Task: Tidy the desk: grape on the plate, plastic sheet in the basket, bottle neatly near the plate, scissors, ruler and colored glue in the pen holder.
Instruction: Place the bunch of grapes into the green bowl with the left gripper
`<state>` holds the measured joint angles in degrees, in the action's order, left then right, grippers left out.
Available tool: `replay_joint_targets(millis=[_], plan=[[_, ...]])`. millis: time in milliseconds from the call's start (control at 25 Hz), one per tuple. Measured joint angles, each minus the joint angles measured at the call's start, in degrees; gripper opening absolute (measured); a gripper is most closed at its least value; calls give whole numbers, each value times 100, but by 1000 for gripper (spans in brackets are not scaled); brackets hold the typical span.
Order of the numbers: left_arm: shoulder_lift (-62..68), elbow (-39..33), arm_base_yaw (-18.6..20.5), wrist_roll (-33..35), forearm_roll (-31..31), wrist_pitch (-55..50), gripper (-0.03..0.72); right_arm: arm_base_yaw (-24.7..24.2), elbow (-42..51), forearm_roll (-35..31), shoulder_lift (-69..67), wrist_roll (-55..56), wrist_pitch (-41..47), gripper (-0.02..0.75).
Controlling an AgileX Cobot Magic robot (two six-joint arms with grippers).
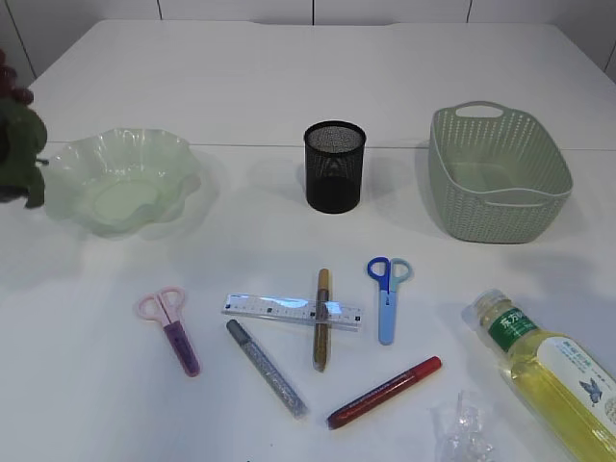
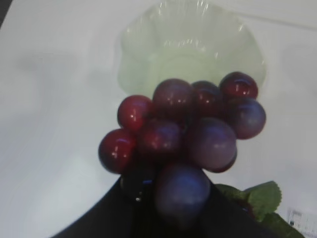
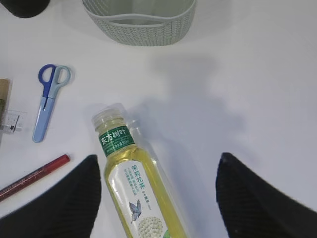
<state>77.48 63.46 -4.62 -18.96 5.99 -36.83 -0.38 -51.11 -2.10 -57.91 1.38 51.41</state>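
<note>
Lots of bare white table at the top of the frame and in the lower left corner. In the left wrist view, left gripper pinching a bunch of round, shiny purple and red grapes, up in the air near the wavy pale green plate. Right gripper spread wide, low in the frame, one dark finger on each side of the smooth bottle lying flat, not touching it. Woven green basket at upper right. Black mesh pen holder in the middle. Clear ruler, blue scissors, pink scissors and glue pens lying close together below. Crinkly plastic sheet at the bottom edge.
</note>
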Motion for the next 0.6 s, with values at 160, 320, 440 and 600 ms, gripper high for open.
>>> replay_joint_targets(millis=[160, 320, 440, 600], plan=[[522, 768, 0, 0, -47, 12, 159, 0, 0, -145, 0, 0, 0, 563], [1260, 1442, 0, 0, -131, 12, 159, 0, 0, -190, 0, 0, 0, 563], [1840, 1839, 0, 0, -141, 37, 159, 0, 0, -278, 0, -4, 0, 563], [2482, 2161, 0, 0, -175, 559, 159, 0, 0, -591, 0, -38, -23, 563]])
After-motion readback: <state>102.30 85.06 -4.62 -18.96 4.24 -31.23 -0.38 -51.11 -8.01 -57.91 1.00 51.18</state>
